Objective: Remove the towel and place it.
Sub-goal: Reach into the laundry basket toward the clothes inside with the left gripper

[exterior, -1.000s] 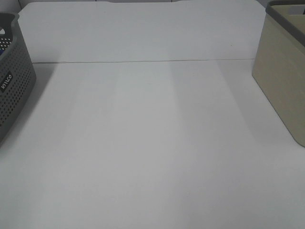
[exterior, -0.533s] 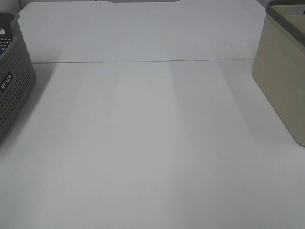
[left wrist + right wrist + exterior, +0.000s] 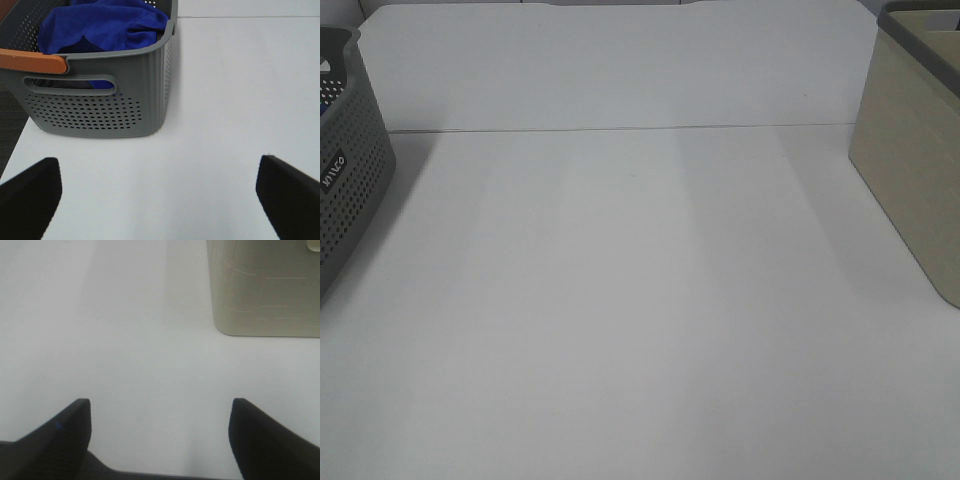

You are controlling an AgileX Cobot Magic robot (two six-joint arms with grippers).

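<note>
Left gripper [image 3: 159, 195]: spread wide, gripping nothing, hanging over white table [image 3: 225, 100]. Just ahead, grey perforated basket [image 3: 100, 107], orange strip [image 3: 32, 62] on its near rim. Towel [image 3: 100, 25] bunched inside that basket, royal blue, heaped up to the rim. Right gripper [image 3: 160, 435]: only part open and empty, over the same table. Beyond it, beige bin [image 3: 265, 290]. Seen from high up: basket at left edge, bin at right edge, well apart.

Towel [image 3: 102, 25], seemingly heaped, in left basket [image 3: 95, 112]
</note>
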